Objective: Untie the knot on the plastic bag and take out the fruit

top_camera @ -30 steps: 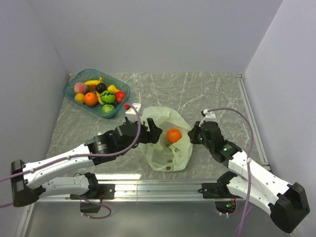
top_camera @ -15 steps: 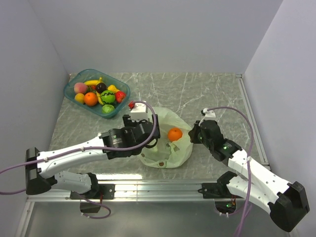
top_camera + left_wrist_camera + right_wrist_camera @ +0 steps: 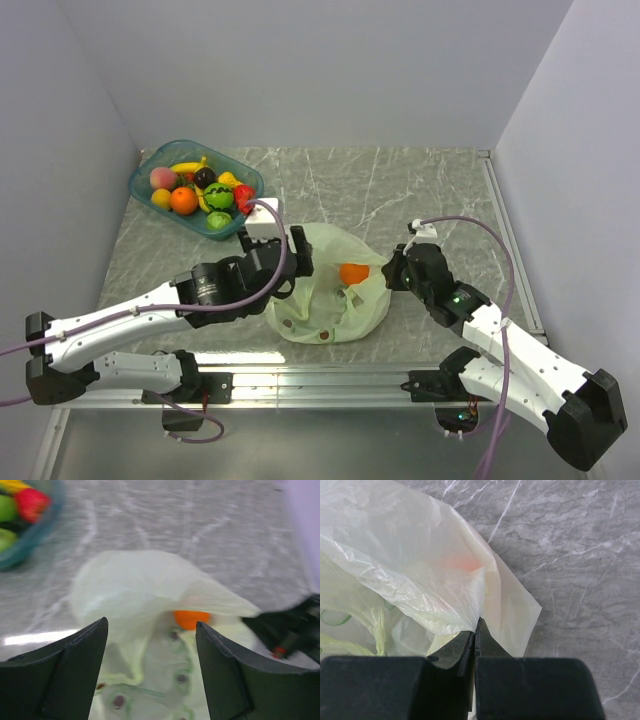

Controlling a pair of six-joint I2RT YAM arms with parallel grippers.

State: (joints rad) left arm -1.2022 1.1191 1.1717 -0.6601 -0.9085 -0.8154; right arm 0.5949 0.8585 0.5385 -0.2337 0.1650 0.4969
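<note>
The pale green plastic bag lies open in the middle of the table, with an orange fruit showing at its mouth. No knot shows in any view. My right gripper is shut on the bag's right edge. My left gripper is open and empty just left of the bag's mouth. In the left wrist view the bag and the orange lie ahead between the open fingers.
A teal tray with several toy fruits stands at the back left. Walls close the table on the left, back and right. A metal rail runs along the near edge.
My left gripper has pulled back left and up from the bag's mouth. The bag has shifted and flattened, and its upper fold now partly covers the orange. The right gripper holds still.
</note>
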